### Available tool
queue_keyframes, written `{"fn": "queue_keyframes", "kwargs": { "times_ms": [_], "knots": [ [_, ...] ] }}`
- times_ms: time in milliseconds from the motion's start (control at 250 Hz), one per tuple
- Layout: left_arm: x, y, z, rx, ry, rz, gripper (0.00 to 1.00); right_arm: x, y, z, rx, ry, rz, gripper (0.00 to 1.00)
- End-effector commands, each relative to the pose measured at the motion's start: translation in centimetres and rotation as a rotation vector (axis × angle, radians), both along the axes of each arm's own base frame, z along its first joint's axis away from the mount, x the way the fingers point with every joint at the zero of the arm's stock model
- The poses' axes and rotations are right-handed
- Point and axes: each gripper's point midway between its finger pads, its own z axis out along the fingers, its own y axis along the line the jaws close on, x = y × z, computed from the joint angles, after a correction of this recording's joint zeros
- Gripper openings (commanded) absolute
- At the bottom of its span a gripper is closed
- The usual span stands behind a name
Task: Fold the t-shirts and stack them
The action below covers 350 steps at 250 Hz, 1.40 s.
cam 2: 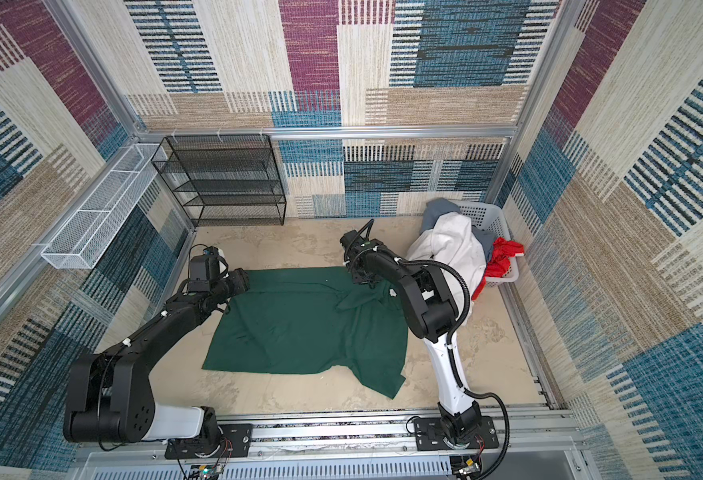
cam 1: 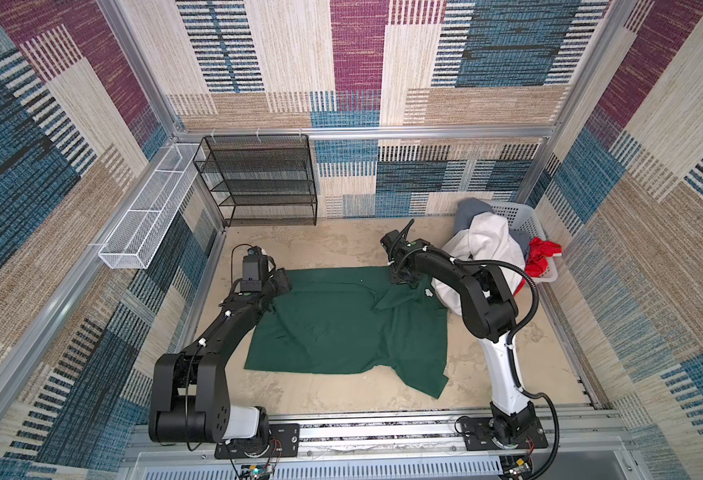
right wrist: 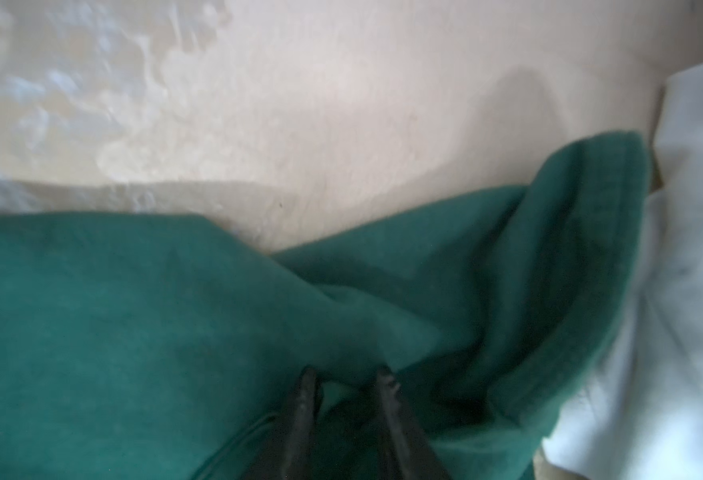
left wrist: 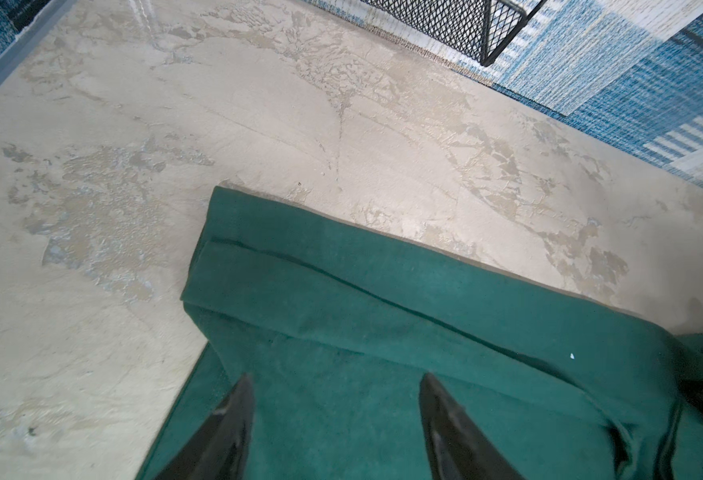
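A dark green t-shirt (cam 1: 341, 328) (cam 2: 300, 328) lies spread flat mid-table, rumpled near its collar, with one sleeve trailing at the near right. My left gripper (cam 1: 283, 284) (left wrist: 337, 378) hovers open over its far left corner, where a hem is folded over (left wrist: 341, 270). My right gripper (cam 1: 404, 280) (right wrist: 345, 372) is down at the bunched cloth near the collar. Its jaws stand narrowly apart with a green fold at the tips, and the blur hides any grip. White (cam 1: 487, 245), grey (cam 1: 470, 210) and red (cam 1: 543, 253) t-shirts are heaped in the basket (cam 1: 516, 216).
The pale basket stands at the far right, and the white shirt (right wrist: 694, 249) spills from it onto the table beside the green one. A black mesh shelf (cam 1: 262, 178) stands at the back wall. A white wire tray (cam 1: 150, 208) hangs on the left wall. Patterned walls enclose the table.
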Motion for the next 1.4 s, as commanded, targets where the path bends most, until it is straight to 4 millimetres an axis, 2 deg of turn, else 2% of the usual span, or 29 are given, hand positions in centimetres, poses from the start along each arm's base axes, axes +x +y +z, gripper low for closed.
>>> {"fn": "queue_keyframes", "kwargs": {
  "times_ms": [0,160,348,508,672,728,860,912,1088,1396],
  "knots": [
    [0.3,0.1,0.4,0.017,-0.012,-0.005,0.64,0.4,-0.1,0.9,0.008,-0.037,-0.026,0.25],
    [0.3,0.1,0.4,0.017,-0.010,-0.001,0.64,0.5,0.2,1.6,0.031,-0.047,-0.020,0.15],
    [0.3,0.2,0.5,0.020,-0.013,0.001,0.64,-0.6,0.5,2.3,0.083,-0.044,-0.023,0.00],
    [0.4,0.2,0.4,0.016,-0.014,0.004,0.64,-1.9,0.4,2.3,0.107,-0.022,-0.019,0.00],
    [0.4,0.1,0.5,0.013,-0.015,0.000,0.64,-2.6,1.9,2.6,0.205,0.001,0.005,0.04],
    [0.4,0.1,0.5,0.014,-0.015,0.001,0.64,-3.6,1.7,1.6,0.206,0.031,0.004,0.05],
    [0.4,0.1,0.4,0.009,-0.014,0.002,0.64,-4.4,0.8,1.3,0.183,0.030,-0.014,0.05],
    [0.4,0.1,0.5,0.008,-0.017,0.000,0.64,-4.6,0.7,1.2,0.182,0.034,-0.019,0.00],
    [0.3,0.1,0.5,0.012,-0.015,0.003,0.64,-5.9,-0.2,2.1,0.188,0.017,-0.054,0.00],
    [0.3,0.2,0.5,0.015,-0.010,0.003,0.64,-9.8,-2.1,3.1,0.232,0.011,-0.134,0.00]
  ]
}}
